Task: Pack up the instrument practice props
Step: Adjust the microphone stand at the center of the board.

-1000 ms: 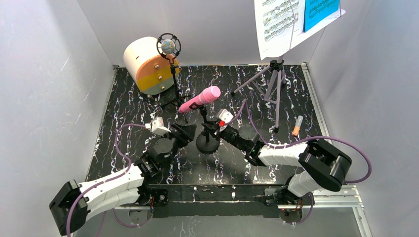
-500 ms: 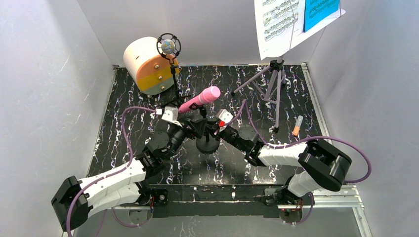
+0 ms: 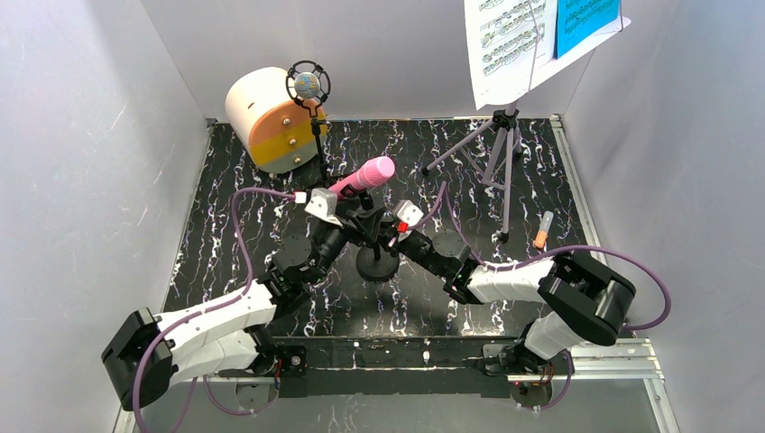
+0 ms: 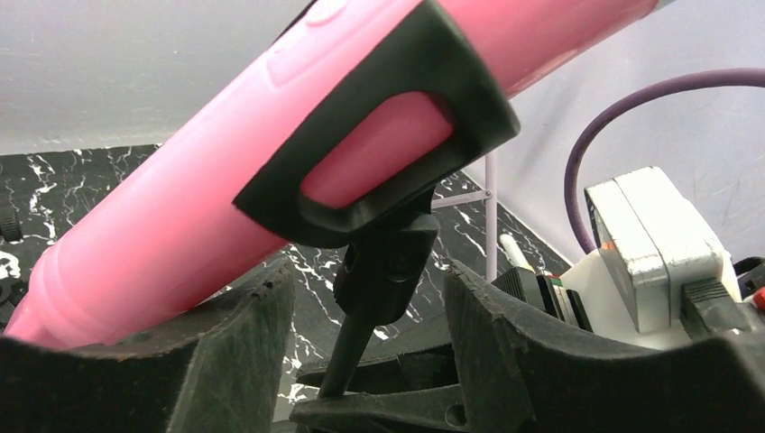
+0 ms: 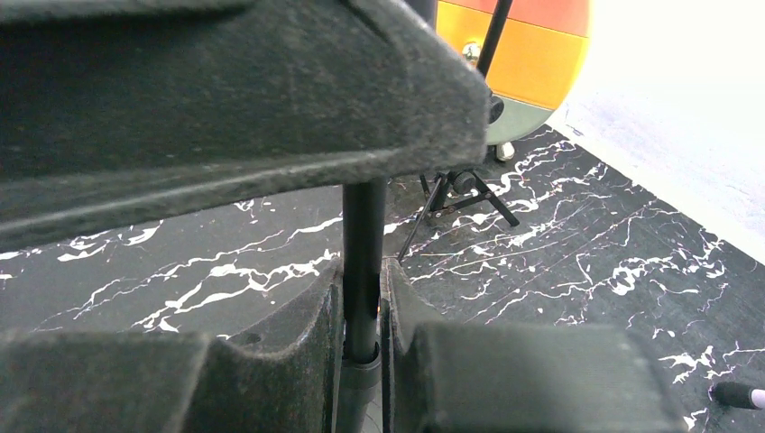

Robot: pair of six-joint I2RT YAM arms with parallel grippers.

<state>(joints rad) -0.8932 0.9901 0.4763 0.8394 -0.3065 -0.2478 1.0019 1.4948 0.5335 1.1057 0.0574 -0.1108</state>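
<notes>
– Black padded fingers up close: where has the left tool (image 4: 368, 307) got to since a second ago?

– Forward. The left arm has reached in from the near left. Its tool now stands apart, one finger on each side of the black mic stand (image 4: 347, 352), and neither pad touches the stem.

– And the right tool (image 5: 363, 298)?

– It has stayed put. It comes in from the near right and is clamped on that same stem, with both pads pressed tight against the pole.

– Where is the pink microphone (image 3: 363, 176)?

– It sits in the stand's black clip (image 4: 469, 99), above the round base (image 3: 379, 263) in the middle of the marbled bench (image 3: 406, 307). Its long axis slants. The handle end is low and points near-left, just over one finger of the left tool. The head is raised and points far-right. The head looks a shade further left than it did a second ago.

– What about further back?

– Nothing there has moved. At the far left the silver-headed microphone (image 3: 308, 86) stands upright on its thin tripod (image 3: 317, 153), just beside the cream box (image 3: 257, 113). At the far right the lilac music rack (image 3: 501, 153) stands on its splayed legs. The white page (image 3: 505, 45) and the blue page (image 3: 586, 23) rest side by side on top of it.
</notes>
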